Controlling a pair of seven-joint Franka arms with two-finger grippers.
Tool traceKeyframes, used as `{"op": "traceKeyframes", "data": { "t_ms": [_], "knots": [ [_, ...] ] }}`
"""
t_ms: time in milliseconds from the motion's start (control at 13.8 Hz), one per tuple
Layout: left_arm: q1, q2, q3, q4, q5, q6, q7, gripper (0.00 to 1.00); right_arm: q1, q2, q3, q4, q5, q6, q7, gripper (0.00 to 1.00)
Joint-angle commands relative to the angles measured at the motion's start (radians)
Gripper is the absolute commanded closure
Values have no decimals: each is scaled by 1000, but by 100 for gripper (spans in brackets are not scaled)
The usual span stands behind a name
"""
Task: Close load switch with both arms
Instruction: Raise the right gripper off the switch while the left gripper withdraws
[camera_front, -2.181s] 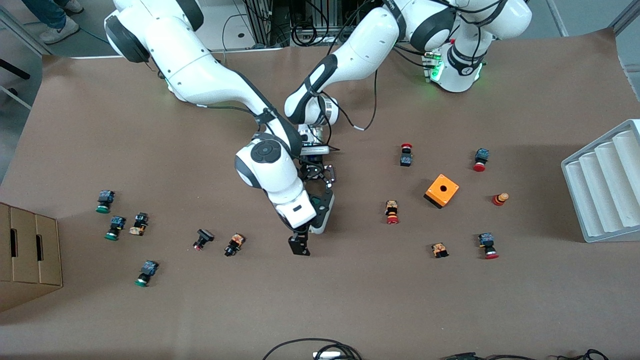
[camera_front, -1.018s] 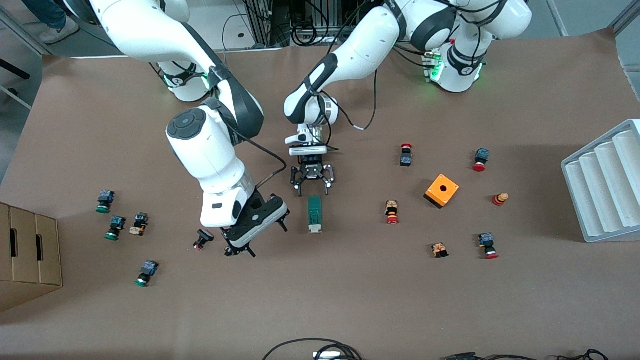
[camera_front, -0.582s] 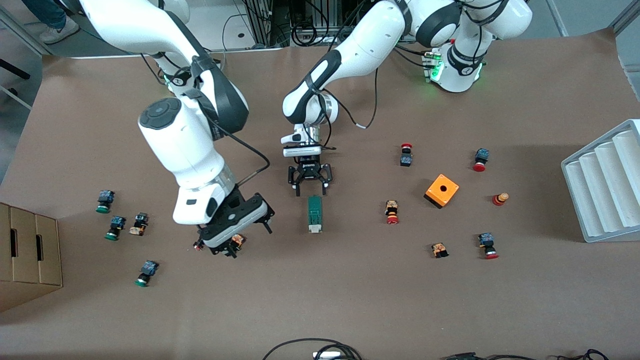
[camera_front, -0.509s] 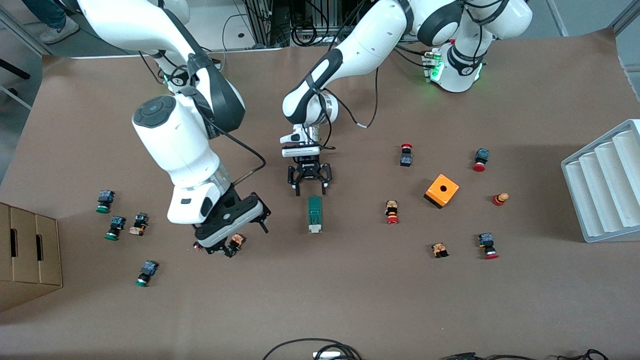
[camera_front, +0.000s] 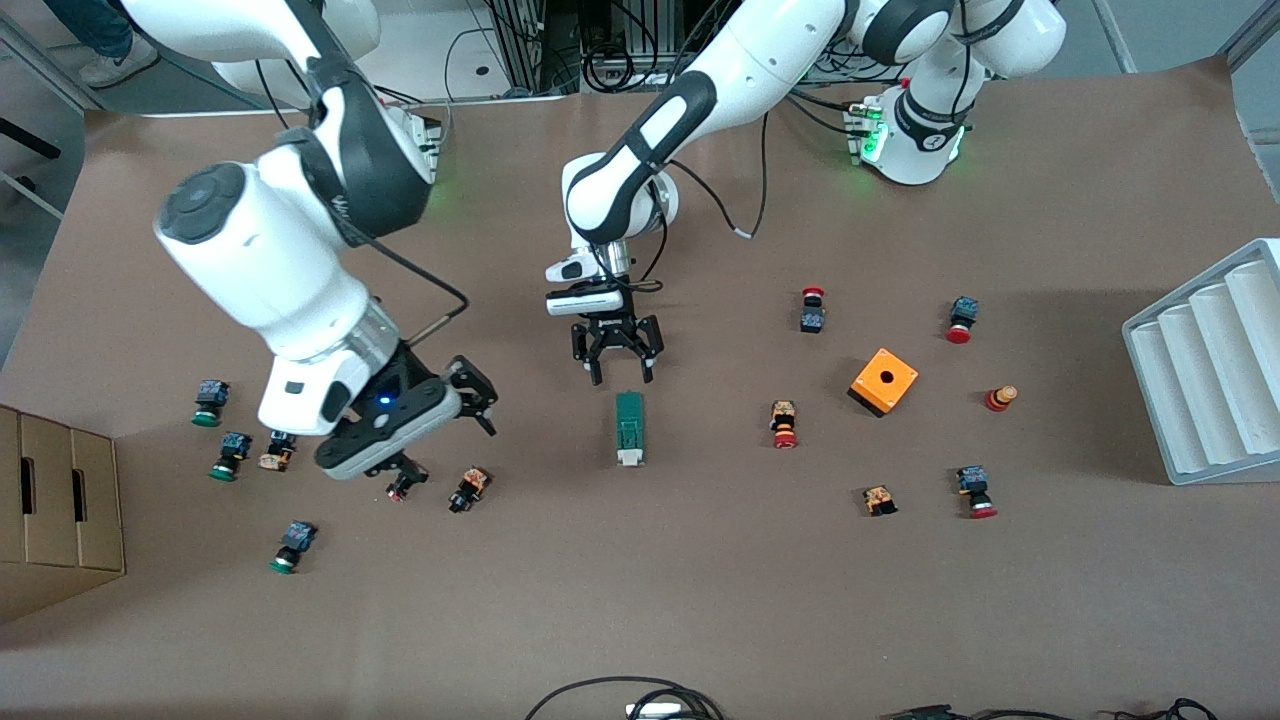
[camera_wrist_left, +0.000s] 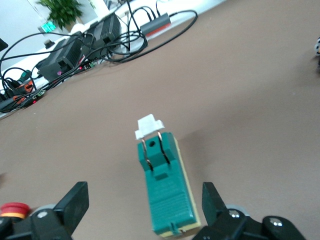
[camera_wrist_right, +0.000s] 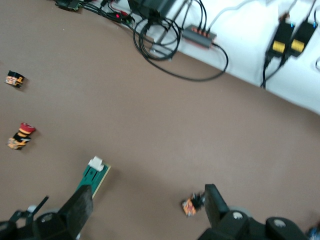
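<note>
The load switch (camera_front: 629, 428) is a narrow green block with a white sliding piece at its end nearer the front camera, and it lies free on the brown table. My left gripper (camera_front: 621, 378) hangs open just above the switch's end toward the arm bases. In the left wrist view, the load switch (camera_wrist_left: 167, 187) lies between and below the spread fingers (camera_wrist_left: 75, 202), untouched. My right gripper (camera_front: 445, 445) is open and empty, raised over small push buttons toward the right arm's end. The right wrist view shows the load switch (camera_wrist_right: 95, 177) off beside one finger (camera_wrist_right: 80, 202).
Several small red- and green-capped push buttons lie scattered, two of them (camera_front: 467, 488) (camera_front: 405, 480) under the right gripper. An orange box with a hole (camera_front: 883, 380) and a white ridged tray (camera_front: 1210, 370) sit toward the left arm's end. A cardboard box (camera_front: 55, 505) stands at the right arm's end.
The right arm has swung up and away from the load switch toward its own end of the table. The left gripper has drawn back slightly from the switch, which stays put.
</note>
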Motion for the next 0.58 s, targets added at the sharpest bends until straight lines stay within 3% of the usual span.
{"op": "traceKeyframes", "data": {
  "t_ms": [0,145,509],
  "knots": [
    [23,-75,-2,-39,-87,51,137,0,-56,-47,7,-15,46,-88,-4,0],
    [42,-105,-5,-38,-183,51,235,0,-80,-66,7,-15,46,-135,-2,0],
    [73,-202,4,-7,-560,40,706,0,-146,-92,4,-15,37,-238,-2,0]
  ]
}}
